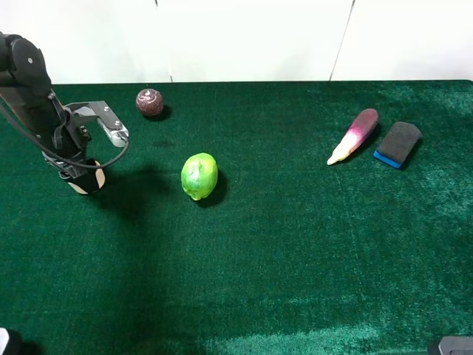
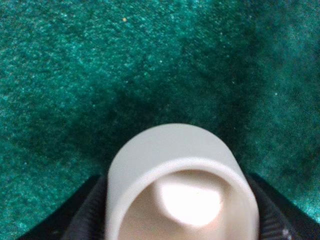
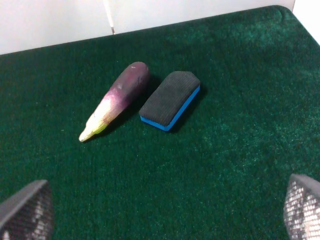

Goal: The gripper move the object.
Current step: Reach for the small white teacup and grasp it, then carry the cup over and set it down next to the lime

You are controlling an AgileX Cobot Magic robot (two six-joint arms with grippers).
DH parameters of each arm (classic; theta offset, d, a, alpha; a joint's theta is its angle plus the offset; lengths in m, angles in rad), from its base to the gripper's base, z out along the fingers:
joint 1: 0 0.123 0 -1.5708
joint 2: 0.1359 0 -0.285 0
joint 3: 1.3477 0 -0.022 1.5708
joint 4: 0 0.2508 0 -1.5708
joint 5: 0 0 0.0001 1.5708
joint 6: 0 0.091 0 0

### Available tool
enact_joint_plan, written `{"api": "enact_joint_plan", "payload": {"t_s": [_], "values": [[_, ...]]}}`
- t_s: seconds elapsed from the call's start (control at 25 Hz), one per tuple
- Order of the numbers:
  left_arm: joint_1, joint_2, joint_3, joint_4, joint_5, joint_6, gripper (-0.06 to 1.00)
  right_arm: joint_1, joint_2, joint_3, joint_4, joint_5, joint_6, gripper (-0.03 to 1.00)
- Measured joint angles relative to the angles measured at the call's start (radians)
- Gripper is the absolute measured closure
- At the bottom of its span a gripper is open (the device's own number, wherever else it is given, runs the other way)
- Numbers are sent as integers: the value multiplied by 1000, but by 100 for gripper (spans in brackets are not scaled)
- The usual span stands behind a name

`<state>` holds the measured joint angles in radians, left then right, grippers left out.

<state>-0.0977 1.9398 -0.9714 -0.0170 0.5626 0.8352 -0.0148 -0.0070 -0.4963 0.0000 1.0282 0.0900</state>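
My left gripper, a black claw on a thick grey-black arm, is at the far left of the green cloth. It is shut on the small cream cup. In the left wrist view the cup fills the space between the two black fingers, with its pale orange inside facing the camera. The cup is just over the cloth; I cannot tell whether it touches. My right gripper is open and empty, with only its grey fingertips showing.
A green round fruit lies right of the cup. A dark maroon ball sits near the back edge. A purple-and-cream eggplant and a black-and-blue eraser lie at the right.
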Motion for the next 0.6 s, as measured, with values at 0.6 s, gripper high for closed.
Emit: {"api": "enact_joint_plan", "payload": {"t_s": [0.6], "values": [[0,-199,0,3,79,-71,38,0,0,0,0,0,0,28]]}}
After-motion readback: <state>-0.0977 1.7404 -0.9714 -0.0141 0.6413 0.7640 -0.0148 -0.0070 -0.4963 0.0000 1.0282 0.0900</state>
